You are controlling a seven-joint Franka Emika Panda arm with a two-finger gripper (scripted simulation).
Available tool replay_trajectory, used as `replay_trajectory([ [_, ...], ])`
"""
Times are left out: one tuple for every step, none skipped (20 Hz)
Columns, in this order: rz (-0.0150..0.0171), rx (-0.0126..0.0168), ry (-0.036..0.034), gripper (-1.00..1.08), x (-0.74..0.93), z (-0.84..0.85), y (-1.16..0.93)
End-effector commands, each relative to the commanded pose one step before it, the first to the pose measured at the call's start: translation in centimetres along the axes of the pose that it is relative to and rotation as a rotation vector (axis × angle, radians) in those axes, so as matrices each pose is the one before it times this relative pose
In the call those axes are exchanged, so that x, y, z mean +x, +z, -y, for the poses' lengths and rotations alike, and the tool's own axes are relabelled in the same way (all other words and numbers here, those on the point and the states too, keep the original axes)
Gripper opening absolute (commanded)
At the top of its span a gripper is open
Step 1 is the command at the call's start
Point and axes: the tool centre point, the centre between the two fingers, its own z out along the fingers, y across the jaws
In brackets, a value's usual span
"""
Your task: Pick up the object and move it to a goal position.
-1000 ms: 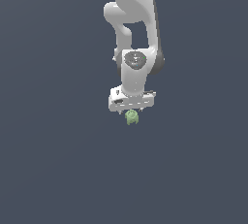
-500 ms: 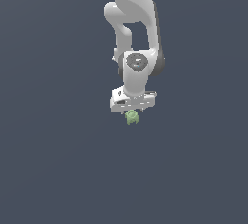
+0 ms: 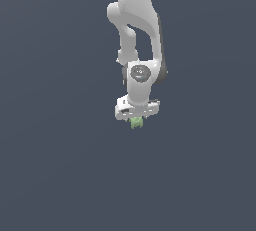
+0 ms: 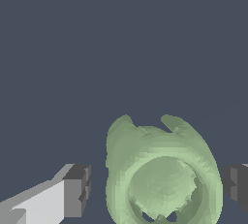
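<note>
Object first: the little green lump [image 4: 162, 174] sits right under my arm [image 3: 136, 30], in the gap of my gripper [image 3: 135, 115]. Going from big to small: my white arm hangs straight down, my gripper is at its end, and the lump pokes out just below it. Close up, one finger [image 4: 75, 191] stands a bit away from the lump, and the other finger [image 4: 236, 184] is just beside it. My fingers look a little apart, not squeezing yet, so I think I must close them next.

Matt, lumpy light-green object [image 4: 162, 174]; smooth white plastic-looking end effector [image 3: 136, 116].
</note>
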Motion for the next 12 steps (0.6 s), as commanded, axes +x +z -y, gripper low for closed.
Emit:
replay_trajectory([
  [-0.00122, 0.00003, -0.00047, 1.0, 0.029, 0.015, 0.84],
  [0.0, 0.0, 0.0, 1.0, 0.022, -0.004, 0.195],
  [0.0, 0.0, 0.0, 1.0, 0.023, -0.004, 0.132],
  [0.0, 0.0, 0.0, 1.0, 0.018, -0.003, 0.075],
  [0.0, 0.0, 0.0, 1.0, 0.007, -0.001, 0.024],
  [0.0, 0.0, 0.0, -1.0, 0.0, 0.0, 0.0],
  [0.0, 0.0, 0.0, -1.0, 0.0, 0.0, 0.0],
  [0.0, 0.0, 0.0, -1.0, 0.0, 0.0, 0.0],
  [0.0, 0.0, 0.0, -1.0, 0.0, 0.0, 0.0],
  [0.0, 0.0, 0.0, -1.0, 0.0, 0.0, 0.0],
  [0.0, 0.0, 0.0, -1.0, 0.0, 0.0, 0.0],
  [0.0, 0.0, 0.0, -1.0, 0.0, 0.0, 0.0],
])
